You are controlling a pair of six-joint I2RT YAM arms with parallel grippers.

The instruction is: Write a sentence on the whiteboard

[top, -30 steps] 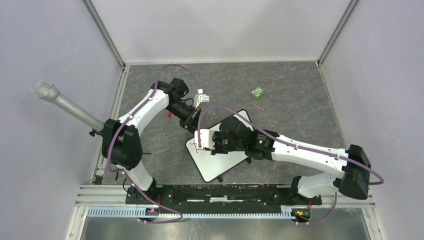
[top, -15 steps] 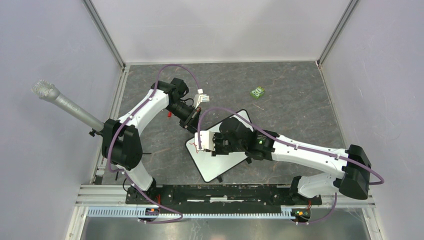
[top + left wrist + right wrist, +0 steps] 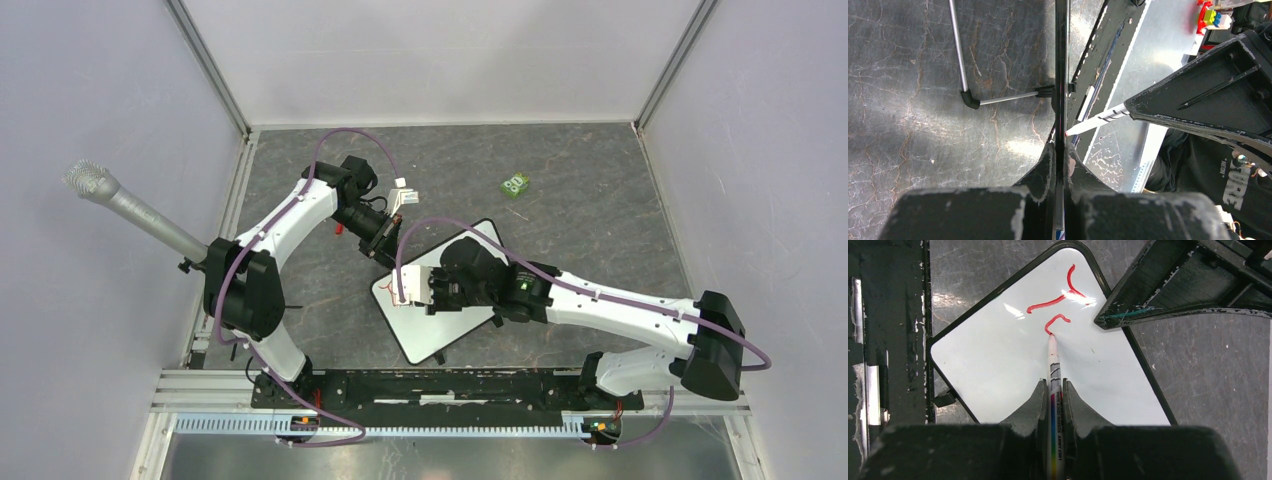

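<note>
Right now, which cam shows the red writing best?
Right wrist: red writing lies unobstructed on the whiteboard, marker tip touching it. Top external shows only tiny red marks by the right gripper. Left wrist sees the board edge-on, no writing.

In my right wrist view, the sentence point(image 3: 1063, 297) on the whiteboard point(image 3: 998, 370) amounts to a red capital T in the upper middle, with one hooked stroke just below it that I cannot read as a letter. The marker point(image 3: 1054, 370) in my right claw point(image 3: 1053, 385) bears fine black print, too small to read. In my left wrist view, a dark shirt point(image 3: 1208, 165) at lower right shows large white letters, seemingly "URE".
</note>
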